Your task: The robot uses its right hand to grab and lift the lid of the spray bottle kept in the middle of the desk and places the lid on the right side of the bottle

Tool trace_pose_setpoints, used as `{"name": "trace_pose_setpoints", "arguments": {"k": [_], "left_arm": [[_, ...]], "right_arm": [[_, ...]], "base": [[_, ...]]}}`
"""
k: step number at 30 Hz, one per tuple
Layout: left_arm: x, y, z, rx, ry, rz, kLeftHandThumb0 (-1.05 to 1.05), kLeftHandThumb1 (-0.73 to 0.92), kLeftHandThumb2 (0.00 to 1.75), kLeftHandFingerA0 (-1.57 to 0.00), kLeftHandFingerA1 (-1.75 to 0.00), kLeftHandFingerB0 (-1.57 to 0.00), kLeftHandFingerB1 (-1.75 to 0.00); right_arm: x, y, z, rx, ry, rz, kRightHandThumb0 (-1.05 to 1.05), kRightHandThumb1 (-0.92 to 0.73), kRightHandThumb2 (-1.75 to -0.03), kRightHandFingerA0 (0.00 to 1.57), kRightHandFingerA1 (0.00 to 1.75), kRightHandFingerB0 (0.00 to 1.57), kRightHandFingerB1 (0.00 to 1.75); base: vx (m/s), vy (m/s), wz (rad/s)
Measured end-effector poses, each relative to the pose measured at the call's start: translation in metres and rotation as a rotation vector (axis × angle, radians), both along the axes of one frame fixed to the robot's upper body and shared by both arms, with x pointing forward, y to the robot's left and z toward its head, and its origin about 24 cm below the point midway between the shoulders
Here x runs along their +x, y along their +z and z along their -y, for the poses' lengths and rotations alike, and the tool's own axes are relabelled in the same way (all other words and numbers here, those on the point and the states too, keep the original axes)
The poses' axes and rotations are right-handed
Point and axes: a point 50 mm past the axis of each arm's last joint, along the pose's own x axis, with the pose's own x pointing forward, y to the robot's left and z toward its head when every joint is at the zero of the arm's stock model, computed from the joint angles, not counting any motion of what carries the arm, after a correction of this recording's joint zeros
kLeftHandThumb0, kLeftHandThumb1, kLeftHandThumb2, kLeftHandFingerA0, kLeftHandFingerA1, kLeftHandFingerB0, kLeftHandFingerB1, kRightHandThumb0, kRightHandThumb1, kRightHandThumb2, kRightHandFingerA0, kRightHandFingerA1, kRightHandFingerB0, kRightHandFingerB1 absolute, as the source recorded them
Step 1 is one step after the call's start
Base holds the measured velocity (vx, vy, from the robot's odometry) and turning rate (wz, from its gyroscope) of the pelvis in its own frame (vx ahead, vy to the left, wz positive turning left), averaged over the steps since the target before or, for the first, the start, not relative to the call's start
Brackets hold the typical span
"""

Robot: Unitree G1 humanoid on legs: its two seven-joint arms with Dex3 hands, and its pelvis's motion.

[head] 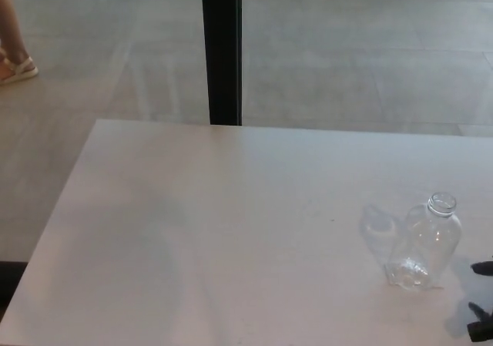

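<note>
- The clear bottle (428,242) stands upright on the worktop (231,230), mouth open, no lid visible.
- The right robot hand (482,311) is just right of the bottle, below its base; its grip cannot be told.

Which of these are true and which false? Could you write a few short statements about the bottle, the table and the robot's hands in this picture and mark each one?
1. The clear bottle stands upright on the white table. True.
2. A lid sits on the bottle's neck. False: the mouth looks open, with no lid in view.
3. The right hand shows only as dark fingertips at the picture's right edge, apart from the bottle. True.
4. The left hand is holding the bottle. False: no left hand is in view.
5. A black post rises behind the table's far edge. True.
</note>
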Motion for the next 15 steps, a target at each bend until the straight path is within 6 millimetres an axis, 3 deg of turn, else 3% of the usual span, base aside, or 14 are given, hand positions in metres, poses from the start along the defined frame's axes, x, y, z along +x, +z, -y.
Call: {"name": "trace_pose_setpoints", "arguments": {"k": [1, 8, 15], "left_arm": [[0.000, 0.000, 0.000, 0.000, 0.000, 0.000, -0.86, 0.88, 0.66, -0.57, -0.51, -0.43, -0.40], [0.000, 0.000, 0.000, 0.000, 0.001, 0.001, -0.88, 0.86, 0.66, -0.59, -0.52, -0.44, -0.40], [-0.001, 0.000, 0.000, 0.000, 0.002, -0.001, -0.88, 0.86, 0.66, -0.58, -0.52, -0.44, -0.40]], "right_arm": [[0.000, 0.002, -0.001, 0.004, 0.004, -0.003, -0.94, -0.56, -0.91, 0.00, 0.00, 0.08, 0.11], [0.001, 0.032, 0.004, 0.006, 0.005, 0.024, -1.05, -0.59, -1.00, 0.00, 0.06, 0.00, 0.00], [-0.003, 0.074, 0.026, -0.003, -0.059, 0.072, -1.01, -0.50, -0.87, 0.00, 0.00, 0.00, 0.02]], "base": [[0.00, 0.000, 0.00], [0.00, 0.000, 0.00], [0.00, 0.000, 0.00]]}}
